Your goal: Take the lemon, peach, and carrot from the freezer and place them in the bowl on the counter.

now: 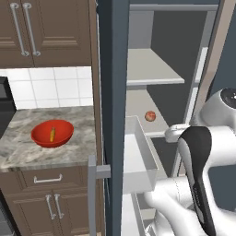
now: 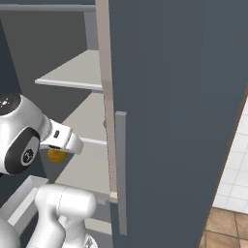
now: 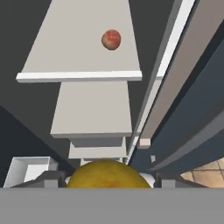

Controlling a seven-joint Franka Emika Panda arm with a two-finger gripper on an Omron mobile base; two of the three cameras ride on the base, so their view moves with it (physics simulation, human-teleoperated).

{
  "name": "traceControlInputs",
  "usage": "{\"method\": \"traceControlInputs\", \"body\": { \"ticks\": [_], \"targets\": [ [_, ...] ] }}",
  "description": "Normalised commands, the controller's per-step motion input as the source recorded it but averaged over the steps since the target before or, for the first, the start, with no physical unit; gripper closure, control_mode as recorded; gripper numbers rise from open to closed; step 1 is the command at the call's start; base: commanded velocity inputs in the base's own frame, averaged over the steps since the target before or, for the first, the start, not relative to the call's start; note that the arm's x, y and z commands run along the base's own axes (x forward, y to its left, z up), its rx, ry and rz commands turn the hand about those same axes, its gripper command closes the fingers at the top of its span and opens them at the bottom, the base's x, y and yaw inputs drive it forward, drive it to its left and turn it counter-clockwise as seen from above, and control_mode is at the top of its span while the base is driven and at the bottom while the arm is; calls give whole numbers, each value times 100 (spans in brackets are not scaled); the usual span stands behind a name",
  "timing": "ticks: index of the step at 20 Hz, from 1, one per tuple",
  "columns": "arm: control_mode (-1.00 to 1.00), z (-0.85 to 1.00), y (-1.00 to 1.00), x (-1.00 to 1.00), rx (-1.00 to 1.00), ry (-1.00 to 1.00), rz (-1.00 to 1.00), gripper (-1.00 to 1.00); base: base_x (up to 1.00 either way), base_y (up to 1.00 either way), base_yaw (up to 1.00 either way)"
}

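Note:
My gripper (image 3: 109,183) is shut on the yellow lemon (image 3: 108,175), which bulges between the two fingertips in the hand view. In the right base view the lemon (image 2: 56,156) peeks out under the hand, in front of the freezer shelves. The pinkish-red peach (image 1: 150,116) lies alone on a grey shelf inside the open freezer (image 1: 115,69), further in than the hand; it also shows ahead of the gripper, peach (image 3: 111,39). The red bowl (image 1: 65,133) stands on the marble counter (image 1: 23,150) to the left, and the orange carrot (image 1: 52,134) lies inside it.
A white bin (image 1: 144,159) is fixed to the inside of the freezer door. The open freezer door (image 2: 174,106) with its silver handle (image 2: 121,169) stands close on the left. Brown cabinets (image 1: 46,32) hang above the counter.

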Motion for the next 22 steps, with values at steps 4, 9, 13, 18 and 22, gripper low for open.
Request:
{"method": "traceControlInputs", "body": {
  "ticks": [4,9,13,18,22],
  "targets": [
    [-100,34,-1,-12,0,8,0,100,0,0,0],
    [-100,10,-4,0,1,2,0,100,0,0,0],
    [-100,12,-8,-1,0,0,0,100,0,0,0],
    [100,2,-2,-3,0,0,0,100,-16,-8,0],
    [100,0,0,0,0,0,0,100,-80,-48,3]
  ]
}}
